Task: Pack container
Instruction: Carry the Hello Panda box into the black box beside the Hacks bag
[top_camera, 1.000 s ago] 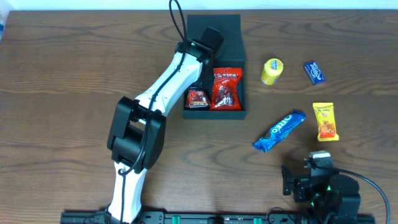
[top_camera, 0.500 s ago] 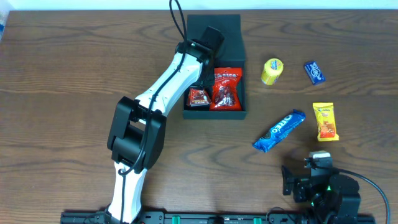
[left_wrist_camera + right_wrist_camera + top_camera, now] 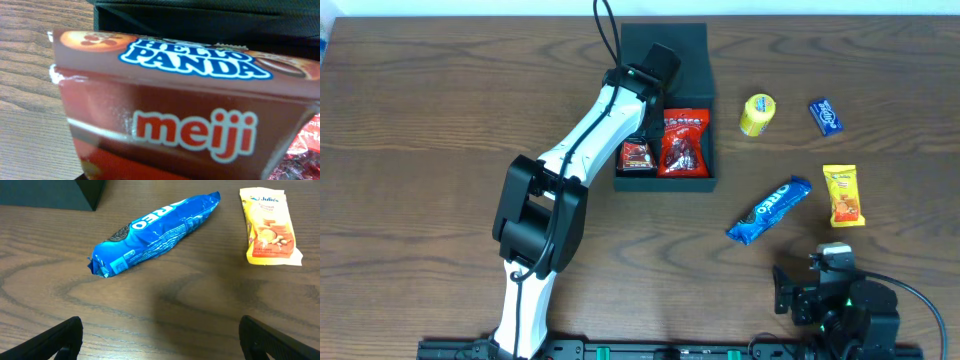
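Cardboard container [image 3: 690, 60] looks light and stiff, best held by its side walls; left hand [image 3: 643, 130] I cannot tell, right hand [image 3: 160, 345] stands wide.

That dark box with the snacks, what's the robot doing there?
It is packing snacks. The left arm reaches into the container, its left gripper at a Hello Panda box lying beside a red packet inside; whether it grips that box is unclear. The right gripper hangs open and empty near an Oreo pack and a Julie's packet on the table.
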Action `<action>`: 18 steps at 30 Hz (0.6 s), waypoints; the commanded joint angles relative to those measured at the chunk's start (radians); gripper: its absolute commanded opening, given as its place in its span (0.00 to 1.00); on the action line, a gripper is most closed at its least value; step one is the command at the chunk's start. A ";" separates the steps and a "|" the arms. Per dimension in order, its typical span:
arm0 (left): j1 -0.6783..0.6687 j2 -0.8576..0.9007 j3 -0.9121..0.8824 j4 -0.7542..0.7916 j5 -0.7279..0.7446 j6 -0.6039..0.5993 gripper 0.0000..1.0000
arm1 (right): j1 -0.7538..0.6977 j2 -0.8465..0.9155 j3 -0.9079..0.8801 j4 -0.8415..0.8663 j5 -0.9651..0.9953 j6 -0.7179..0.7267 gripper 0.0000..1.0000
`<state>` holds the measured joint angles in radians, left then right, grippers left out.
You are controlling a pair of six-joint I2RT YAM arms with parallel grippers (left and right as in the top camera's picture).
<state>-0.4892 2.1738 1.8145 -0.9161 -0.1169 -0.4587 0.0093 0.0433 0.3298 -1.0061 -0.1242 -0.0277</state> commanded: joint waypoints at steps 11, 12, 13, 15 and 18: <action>-0.009 0.014 -0.007 -0.003 -0.021 0.010 0.59 | -0.006 -0.006 -0.006 -0.003 -0.008 -0.011 0.99; -0.009 0.014 -0.007 -0.003 -0.021 0.010 0.59 | -0.006 -0.006 -0.006 -0.003 -0.008 -0.011 0.99; -0.009 0.014 -0.007 -0.003 -0.021 0.010 0.60 | -0.006 -0.006 -0.006 -0.003 -0.008 -0.011 0.99; -0.009 0.014 -0.007 -0.003 -0.021 0.010 0.68 | -0.006 -0.006 -0.006 -0.003 -0.008 -0.011 0.99; -0.009 0.005 -0.005 -0.005 -0.024 0.011 0.89 | -0.006 -0.006 -0.006 -0.003 -0.008 -0.011 0.99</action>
<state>-0.5003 2.1738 1.8145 -0.9146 -0.1184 -0.4423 0.0093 0.0433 0.3298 -1.0061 -0.1242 -0.0277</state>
